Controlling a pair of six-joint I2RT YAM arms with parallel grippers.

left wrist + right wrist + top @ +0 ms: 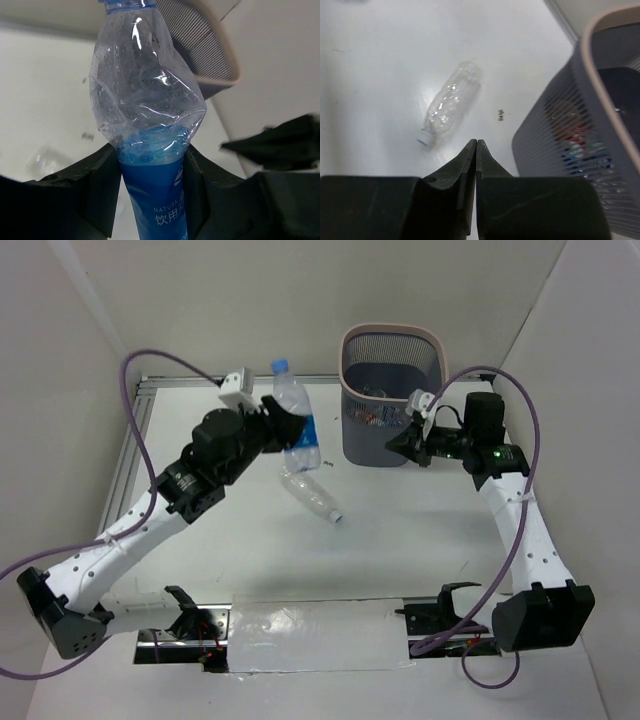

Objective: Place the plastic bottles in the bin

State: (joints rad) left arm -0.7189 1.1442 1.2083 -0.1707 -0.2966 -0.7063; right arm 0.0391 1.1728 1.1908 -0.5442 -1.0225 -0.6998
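On the left, the left hand (280, 428) pinches a blue-labelled bottle (297, 415) around its label band. The bottle is raised off the counter (250, 540) and sits left of the bin (372, 445), not yet over the rim. In the wrist view the bottle wall above the grip is crumpled and dented. A body that thin and soft may give under the squeeze and pivot or slide out on the way across. Letting go early would drop it onto the counter, and a low approach could knock it against the pale rim and shove the light bin.

Nearer and a little to the right, a plain clear bottle (310, 496) lies on its side on the counter, well short of the bin. Being round, it could roll away if nudged off-centre.

The bin stands far and right of centre. Red and blue shapes (575, 142) show through its mesh, probably bottles already in.

Just right of the bin, the right hand (397, 443) hangs with its fingers pressed together, holding nothing. It is close to the bin's near-right wall, so the two arms could crowd each other there.
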